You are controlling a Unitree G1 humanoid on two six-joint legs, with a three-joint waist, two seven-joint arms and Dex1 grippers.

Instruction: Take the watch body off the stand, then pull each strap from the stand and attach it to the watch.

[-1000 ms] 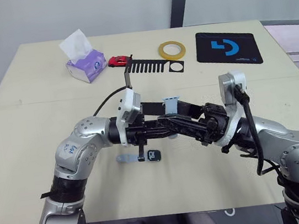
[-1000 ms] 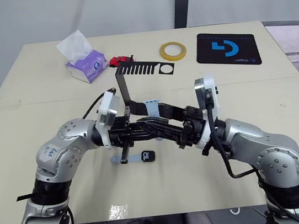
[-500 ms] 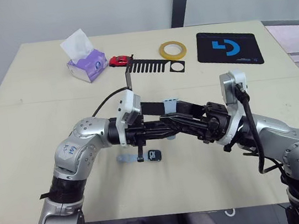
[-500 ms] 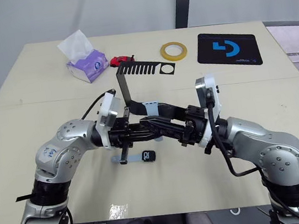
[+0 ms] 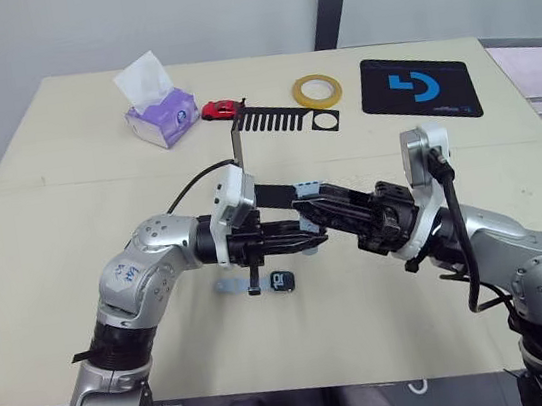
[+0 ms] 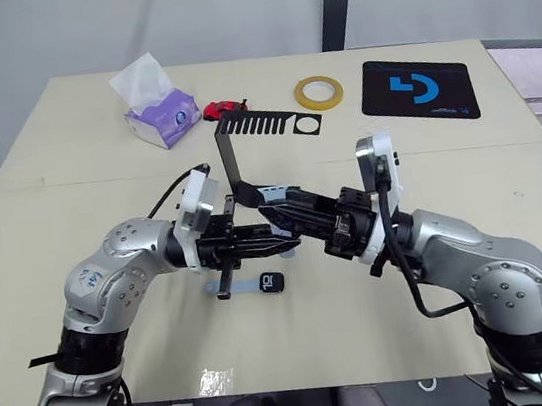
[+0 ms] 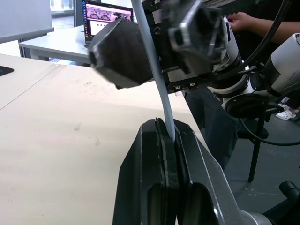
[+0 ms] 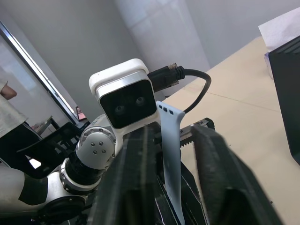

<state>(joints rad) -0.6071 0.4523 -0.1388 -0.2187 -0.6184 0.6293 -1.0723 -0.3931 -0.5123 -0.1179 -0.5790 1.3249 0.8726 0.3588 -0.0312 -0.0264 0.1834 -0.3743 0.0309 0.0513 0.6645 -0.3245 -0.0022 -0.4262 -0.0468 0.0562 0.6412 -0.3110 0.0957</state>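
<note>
Left gripper [image 7: 169, 136] clamps strap [image 7: 157, 79]; right gripper [image 8: 173, 136] straddles it.

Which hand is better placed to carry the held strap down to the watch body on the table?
Probably the left hand: it is shut on the strap, and the watch body lies almost directly beneath it. The right hand has its fingers open around the strap, not gripping it.

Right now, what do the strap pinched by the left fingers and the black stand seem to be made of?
The strap looks like soft silicone or rubber: pale blue-grey, matte, and it curves gently along its length, with punched holes near its rounded end. The stand looks like thin bent sheet metal or rigid plastic, matte black: sharp fold, flat top plate with cleanly cut comb slots. Neither can be confirmed by look alone.
</note>
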